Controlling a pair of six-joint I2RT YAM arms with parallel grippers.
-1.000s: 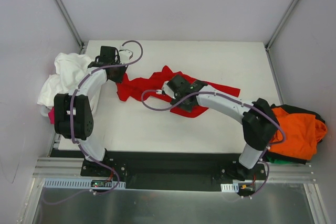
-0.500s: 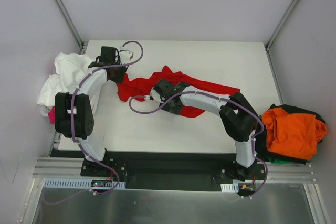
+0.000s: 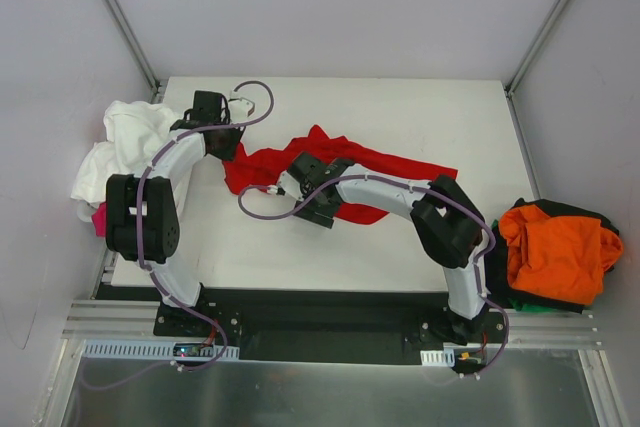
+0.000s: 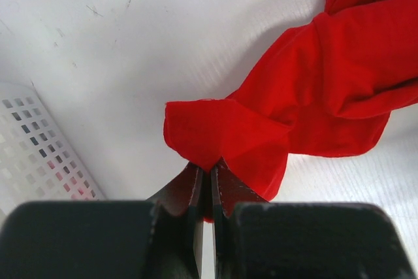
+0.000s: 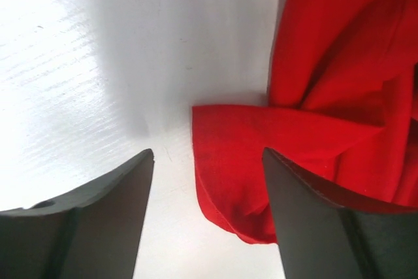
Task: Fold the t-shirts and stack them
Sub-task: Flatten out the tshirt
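Observation:
The bright red t-shirt (image 3: 385, 169) lies crumpled across the middle of the table. My left gripper (image 3: 228, 144) is shut on its far-left corner; in the left wrist view the red cloth (image 4: 313, 89) is pinched between the closed fingertips (image 4: 210, 173). My right gripper (image 3: 286, 190) is open and low over the shirt's near-left edge. In the right wrist view a red hem flap (image 5: 261, 161) lies on the table between the spread fingers, nearer the right finger (image 5: 307, 207), with nothing gripped.
A white t-shirt pile (image 3: 125, 142) with a bit of pink cloth (image 3: 98, 219) hangs off the table's left edge. An orange t-shirt (image 3: 560, 247) on dark and green cloth (image 3: 520, 297) sits at the right edge. A white perforated panel (image 4: 39, 148) is by the left gripper.
My right gripper has moved left along the red shirt to its near-left edge, and the right arm's elbow has folded in, away from the orange pile. The left gripper has stayed put.

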